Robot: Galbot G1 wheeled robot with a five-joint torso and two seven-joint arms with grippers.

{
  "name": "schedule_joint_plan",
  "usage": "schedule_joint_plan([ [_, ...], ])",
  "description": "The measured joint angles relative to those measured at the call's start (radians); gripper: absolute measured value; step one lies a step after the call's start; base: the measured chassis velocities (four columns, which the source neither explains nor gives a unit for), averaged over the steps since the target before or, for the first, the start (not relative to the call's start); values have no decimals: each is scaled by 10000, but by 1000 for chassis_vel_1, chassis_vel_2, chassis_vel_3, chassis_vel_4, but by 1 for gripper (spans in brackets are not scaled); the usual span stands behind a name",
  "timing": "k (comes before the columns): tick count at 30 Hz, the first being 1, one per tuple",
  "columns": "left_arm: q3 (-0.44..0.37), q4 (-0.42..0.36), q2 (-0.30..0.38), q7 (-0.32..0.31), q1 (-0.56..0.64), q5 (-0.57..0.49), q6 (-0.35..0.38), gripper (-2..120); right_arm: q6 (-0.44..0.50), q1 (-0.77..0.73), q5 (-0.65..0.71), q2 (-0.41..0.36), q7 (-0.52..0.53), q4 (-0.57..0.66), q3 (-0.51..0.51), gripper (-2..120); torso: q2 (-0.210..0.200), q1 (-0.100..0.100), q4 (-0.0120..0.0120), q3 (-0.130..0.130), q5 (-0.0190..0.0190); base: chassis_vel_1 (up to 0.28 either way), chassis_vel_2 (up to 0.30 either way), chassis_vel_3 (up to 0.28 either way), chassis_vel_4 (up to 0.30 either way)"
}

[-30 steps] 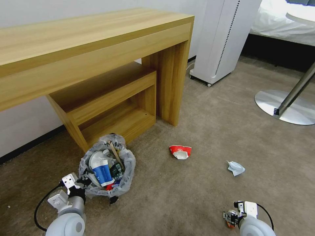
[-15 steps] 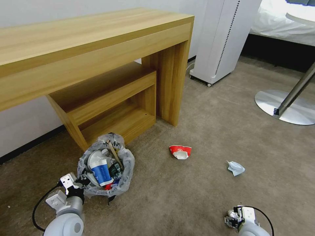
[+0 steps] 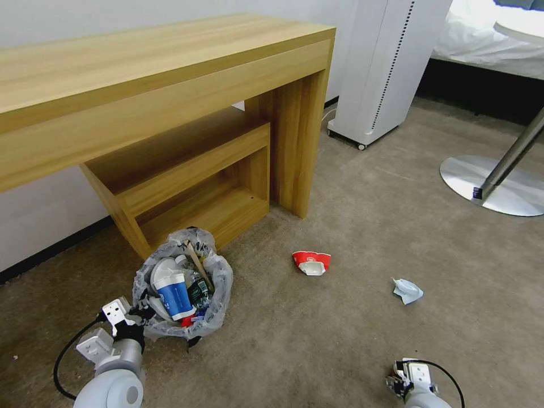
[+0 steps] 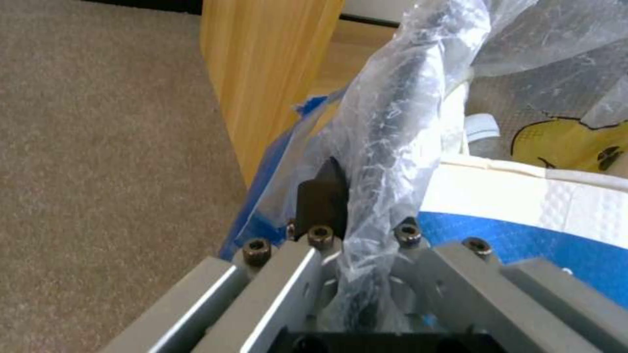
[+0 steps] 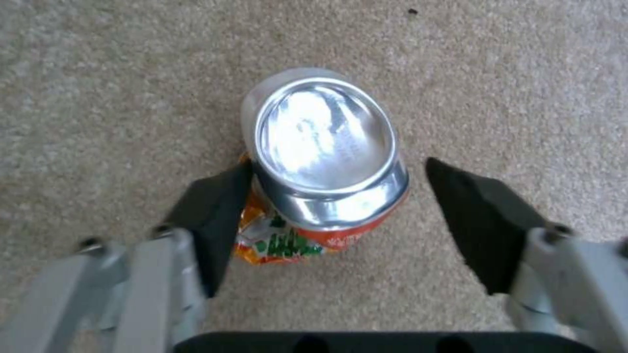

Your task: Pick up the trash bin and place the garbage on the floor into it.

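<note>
One trash bin [image 3: 182,286], rim pinched by left gripper [image 3: 139,313]. One crushed can [image 5: 324,164] between right gripper's [image 5: 337,223] spread fingers [image 5: 481,220]. Two litter pieces beyond on the floor [image 3: 351,317]: red paper [image 3: 311,261], crumpled wrapper [image 3: 407,290].

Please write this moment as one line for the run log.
left gripper: shut on trash bin rim | right gripper: open around crushed can on floor | red cup, paper wad: on floor
</note>
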Motion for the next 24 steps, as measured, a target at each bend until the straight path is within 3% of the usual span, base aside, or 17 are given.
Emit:
schedule_joint_plan([
  [9, 5, -32, 13, 12, 25, 4, 0, 0, 335, -20, -392, 80, -248, -316, -87, 37, 0, 1, 1, 0, -4, 0, 0, 0, 0],
  [15, 12, -31, 1, 18, 23, 22, -8, 0, 439, -18, -552, 59, -352, -294, -101, 33, 0, 1, -1, 0, -3, 0, 0, 0, 0],
  [24, 8, 25, 15, 25, -14, 35, -31, 0, 1435, -209, -1305, -183, -1148, 176, 231, 26, 0, 1, 0, 1, 3, 0, 0, 0, 0],
])
